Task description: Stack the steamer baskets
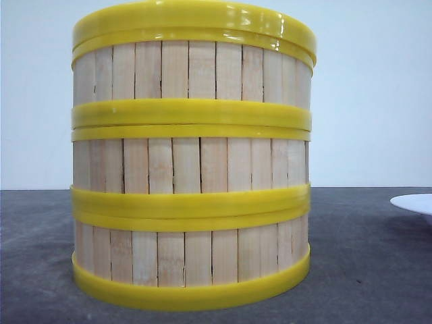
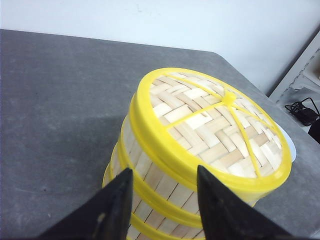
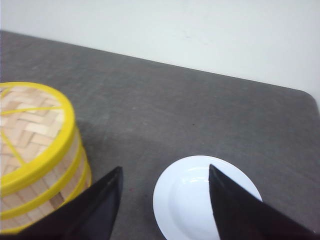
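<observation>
Three steamer baskets stand in one stack on the grey table, filling the front view: top basket (image 1: pixel 192 71), middle basket (image 1: pixel 191 165), bottom basket (image 1: pixel 191 256). The top one shows its woven lid with yellow cross ribs (image 2: pixel 215 125). My left gripper (image 2: pixel 164 172) is open, hovering above and just short of the stack's near side, nothing between its fingers. From the right wrist, the stack (image 3: pixel 35 150) stands off to one side. My right gripper (image 3: pixel 165 172) is open and empty above the table beside a white plate.
A flat white plate (image 3: pixel 200 200) lies on the table right of the stack, its edge showing in the front view (image 1: pixel 415 202). A white wall stands behind the table. Past the table's far corner there is a shelf with black cables (image 2: pixel 302 107).
</observation>
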`<state>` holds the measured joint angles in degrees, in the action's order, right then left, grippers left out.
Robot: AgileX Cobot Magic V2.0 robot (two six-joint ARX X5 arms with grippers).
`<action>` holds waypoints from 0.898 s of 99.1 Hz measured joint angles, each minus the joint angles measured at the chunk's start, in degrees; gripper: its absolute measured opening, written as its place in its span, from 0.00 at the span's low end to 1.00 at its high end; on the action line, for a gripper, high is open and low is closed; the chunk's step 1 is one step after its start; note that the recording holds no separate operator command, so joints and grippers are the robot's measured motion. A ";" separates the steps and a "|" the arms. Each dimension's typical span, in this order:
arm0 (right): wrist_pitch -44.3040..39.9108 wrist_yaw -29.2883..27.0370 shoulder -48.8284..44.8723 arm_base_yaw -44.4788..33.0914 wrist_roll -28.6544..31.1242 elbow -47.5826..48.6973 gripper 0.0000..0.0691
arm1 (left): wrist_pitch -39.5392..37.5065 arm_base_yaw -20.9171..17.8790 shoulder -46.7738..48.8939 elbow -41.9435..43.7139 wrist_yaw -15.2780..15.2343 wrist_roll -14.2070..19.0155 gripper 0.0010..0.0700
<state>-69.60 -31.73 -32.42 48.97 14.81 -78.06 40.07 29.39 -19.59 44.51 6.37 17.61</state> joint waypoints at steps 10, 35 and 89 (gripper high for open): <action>-0.02 0.04 0.00 0.00 0.50 0.00 0.35 | 0.00 0.00 0.00 0.00 0.00 -0.02 0.30; -0.02 0.04 0.00 0.04 0.63 0.00 0.02 | -0.02 0.00 0.00 0.00 0.00 0.00 0.02; -0.02 0.11 0.00 0.04 1.99 0.00 0.02 | -0.02 0.00 0.00 0.00 0.00 0.00 0.02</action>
<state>-69.63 -31.62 -32.42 49.01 16.80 -78.06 40.05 29.39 -19.59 44.51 6.37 17.61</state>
